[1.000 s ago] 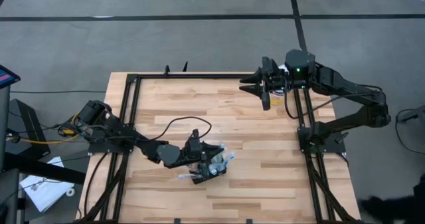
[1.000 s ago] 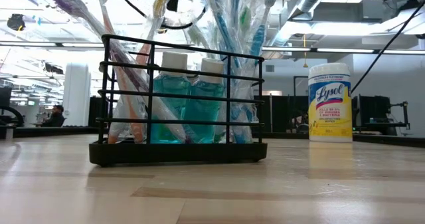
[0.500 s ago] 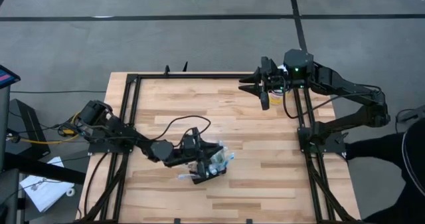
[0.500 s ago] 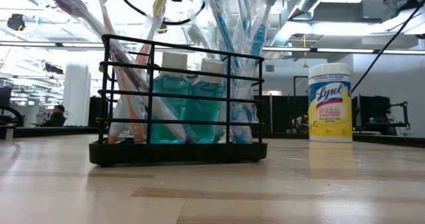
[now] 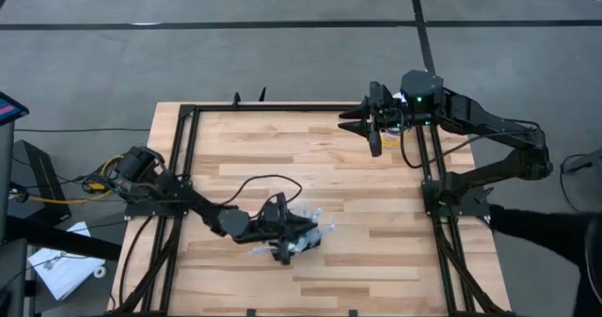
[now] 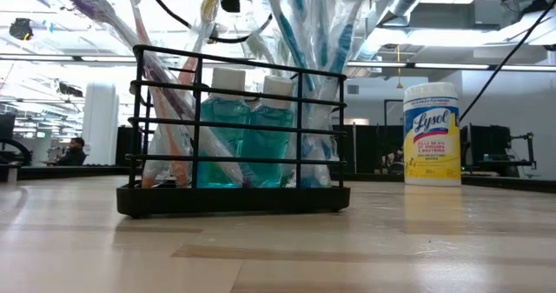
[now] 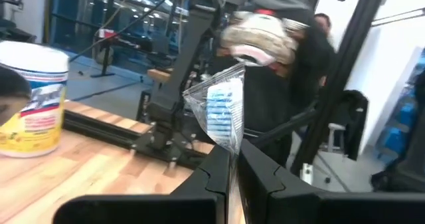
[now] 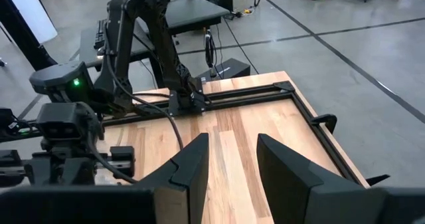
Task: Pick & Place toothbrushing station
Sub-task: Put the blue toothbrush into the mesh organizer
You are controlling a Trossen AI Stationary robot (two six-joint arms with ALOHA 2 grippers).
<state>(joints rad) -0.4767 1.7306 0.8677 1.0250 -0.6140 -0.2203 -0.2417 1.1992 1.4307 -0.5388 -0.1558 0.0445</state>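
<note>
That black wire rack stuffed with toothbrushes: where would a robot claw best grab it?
Probably a top rail of the black wire rack, coming straight down from above. It stands upright, its thin bars suit closing fingers, and the wrapped toothbrushes crowd its middle. The left gripper is already there, pinching one.

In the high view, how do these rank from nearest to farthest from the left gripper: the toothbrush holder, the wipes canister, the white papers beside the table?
1. Toothbrush holder: directly at the left gripper, table's near middle.
2. Wipes canister: far right, under the right gripper.
3. White papers: on the floor, off the table's left edge.
</note>
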